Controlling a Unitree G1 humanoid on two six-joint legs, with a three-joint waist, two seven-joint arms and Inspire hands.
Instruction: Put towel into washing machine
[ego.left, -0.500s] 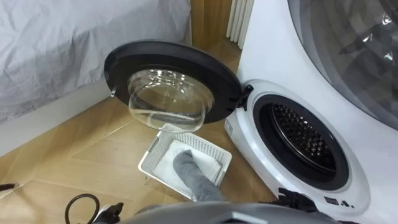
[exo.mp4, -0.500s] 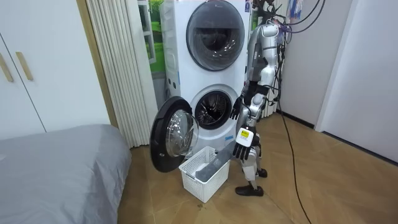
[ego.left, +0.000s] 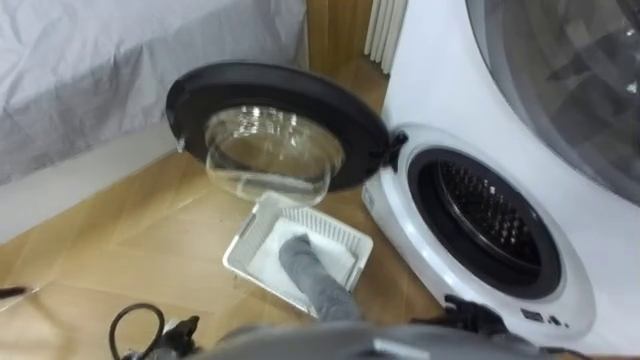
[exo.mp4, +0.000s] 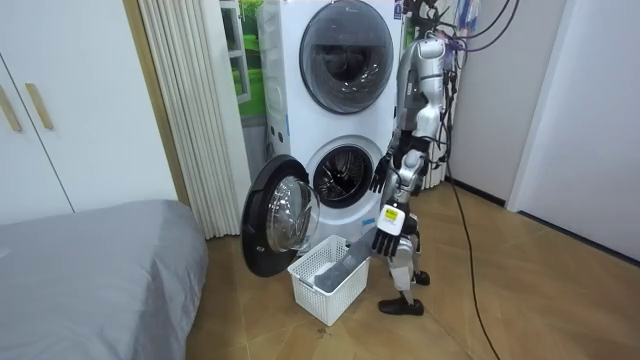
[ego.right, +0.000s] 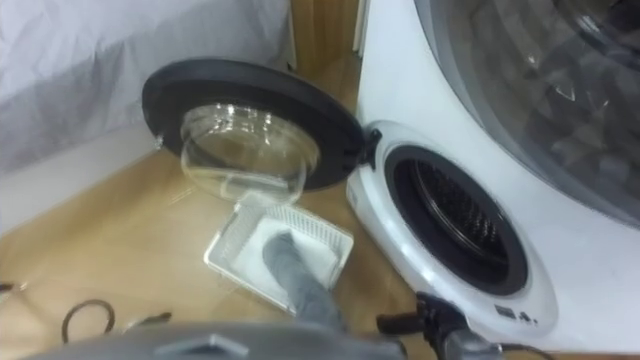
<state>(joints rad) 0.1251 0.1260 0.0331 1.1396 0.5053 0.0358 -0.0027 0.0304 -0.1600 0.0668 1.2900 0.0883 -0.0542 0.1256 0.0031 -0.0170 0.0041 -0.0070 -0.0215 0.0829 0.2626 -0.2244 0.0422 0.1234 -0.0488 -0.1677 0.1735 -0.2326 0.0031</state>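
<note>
A grey towel (ego.left: 312, 285) rises from a white slatted plastic basket (ego.left: 238, 256) on the wooden floor (ego.left: 120, 250). Its upper end meets the lowered left robot hand (exo.mp4: 385, 240); that hand is open, not gripping it. The right robot hand (exo.mp4: 383, 172) is higher, its state unclear. There is bare floor left of the basket. Just beyond the basket, the white washing machine (ego.left: 420, 100) has its black-rimmed glass door (ego.left: 272, 135) swung wide.

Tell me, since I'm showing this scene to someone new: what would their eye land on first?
The round washer door, swung wide open with its glass bowl bulging out, sits mid-picture above the wooden floor. To its right gapes the dark drum opening in the white washing machine. Below the door, a white basket on the floor has a grey towel in it.
</note>
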